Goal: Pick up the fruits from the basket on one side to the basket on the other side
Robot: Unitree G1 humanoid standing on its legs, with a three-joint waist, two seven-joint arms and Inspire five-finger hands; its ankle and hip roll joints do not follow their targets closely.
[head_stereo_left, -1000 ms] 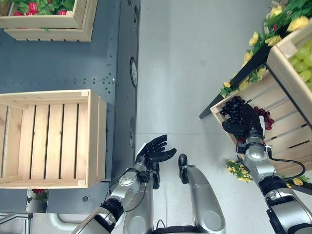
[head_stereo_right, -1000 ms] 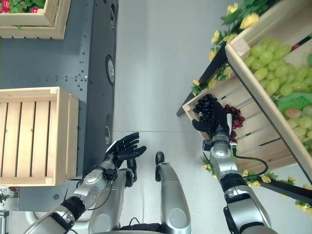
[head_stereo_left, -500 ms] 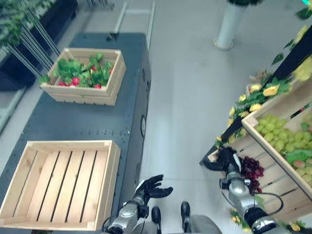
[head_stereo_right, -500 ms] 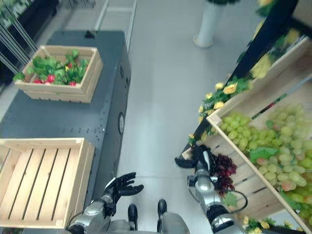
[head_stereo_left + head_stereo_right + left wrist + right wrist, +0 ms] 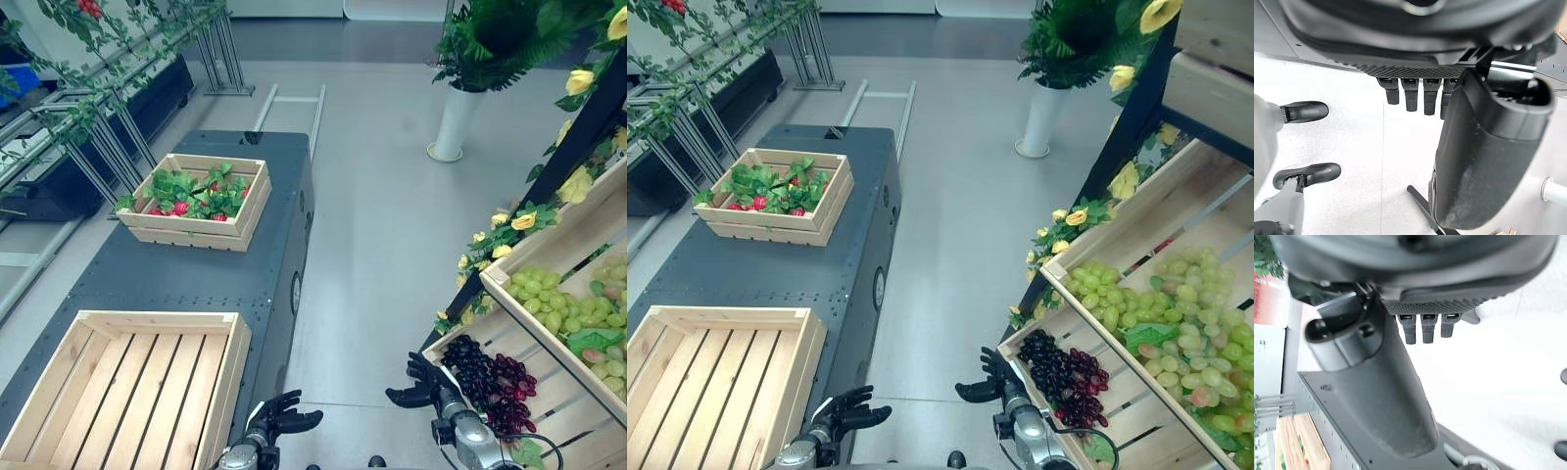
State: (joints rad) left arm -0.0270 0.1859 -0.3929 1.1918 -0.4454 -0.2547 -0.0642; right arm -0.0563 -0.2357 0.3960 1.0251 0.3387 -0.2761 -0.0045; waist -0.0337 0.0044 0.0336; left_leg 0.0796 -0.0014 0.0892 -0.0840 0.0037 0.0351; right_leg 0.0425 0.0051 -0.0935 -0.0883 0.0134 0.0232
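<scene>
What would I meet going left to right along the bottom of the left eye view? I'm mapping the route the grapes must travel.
Empty wooden crate → left hand → right hand → dark grapes in the lower shelf crate.

Two dark robot hands show at the bottom edge of the head camera's frame. The left hand (image 5: 279, 416) sits at lower centre-left, palm facing inward, fingers spread and relaxed, holding nothing. The right hand (image 5: 421, 387) sits at lower right, fingers splayed apart and thumb out, also empty. Each silver-grey wrist is just visible below its hand at the frame's bottom.
</scene>
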